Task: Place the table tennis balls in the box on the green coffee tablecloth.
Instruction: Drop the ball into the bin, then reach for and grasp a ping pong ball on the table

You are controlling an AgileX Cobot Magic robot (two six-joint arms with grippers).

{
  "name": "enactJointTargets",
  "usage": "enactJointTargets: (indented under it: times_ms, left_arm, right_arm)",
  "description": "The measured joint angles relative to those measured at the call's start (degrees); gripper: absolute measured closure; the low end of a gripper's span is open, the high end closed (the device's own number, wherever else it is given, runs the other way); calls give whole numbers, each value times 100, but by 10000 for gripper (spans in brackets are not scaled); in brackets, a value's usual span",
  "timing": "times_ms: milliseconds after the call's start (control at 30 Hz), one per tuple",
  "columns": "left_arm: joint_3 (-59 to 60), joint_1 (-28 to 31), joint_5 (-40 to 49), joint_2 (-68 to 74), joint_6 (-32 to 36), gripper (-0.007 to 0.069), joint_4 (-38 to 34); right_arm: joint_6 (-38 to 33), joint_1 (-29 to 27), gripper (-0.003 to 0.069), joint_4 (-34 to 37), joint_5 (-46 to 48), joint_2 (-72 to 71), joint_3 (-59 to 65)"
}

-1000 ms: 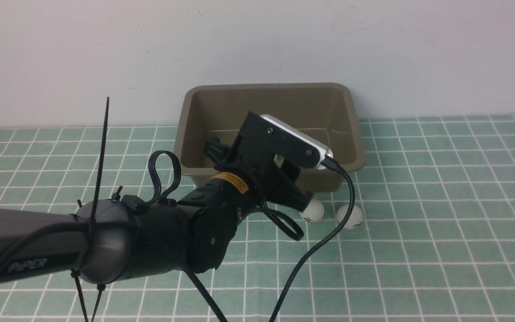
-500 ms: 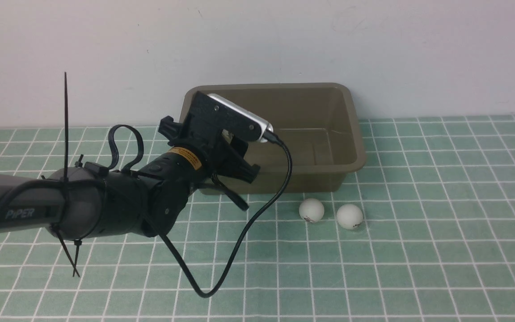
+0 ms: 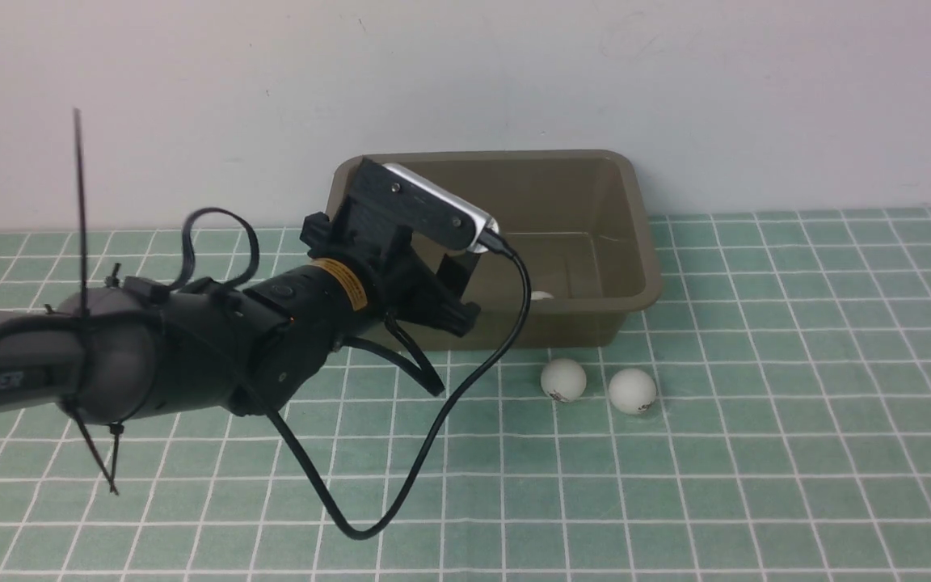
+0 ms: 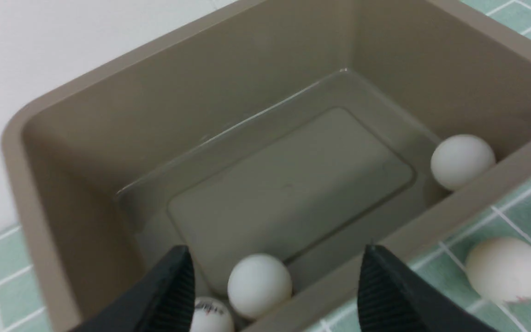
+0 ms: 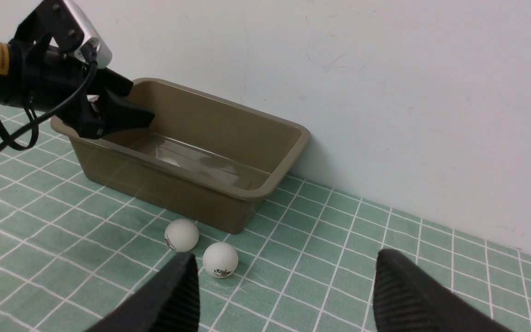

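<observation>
Table tennis balls (image 4: 259,286): none in either claw. My left gripper (image 4: 275,250) hangs spread and empty over the near rim of the olive-brown box (image 4: 12,143); three balls lie inside. Two more balls (image 3: 563,380) sit just beside each other on the green checked tablecloth (image 3: 756,453), near the box front. Right gripper (image 5: 286,256) spread, empty.
</observation>
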Motion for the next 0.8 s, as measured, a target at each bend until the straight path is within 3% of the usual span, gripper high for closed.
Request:
enactJointTargets:
  times_ms: [200,467,600,800]
  left_arm:
    - [0,-386,1773,-1359,-35,239,0]
    - [0,-676,3611,-2462,-22,241,163]
    - [0,-676,4276,-2729,-304,241,887]
    - [5,-676,5214,-2752,-1711,241,2376]
  right_arm:
    - [-86,0,196,229,-6,0,0]
    - [-554,0,196,825,7,23,0]
    - [-573,0,196,942,59,259,0]
    - [-659,0,196,1065,106,1000,-156]
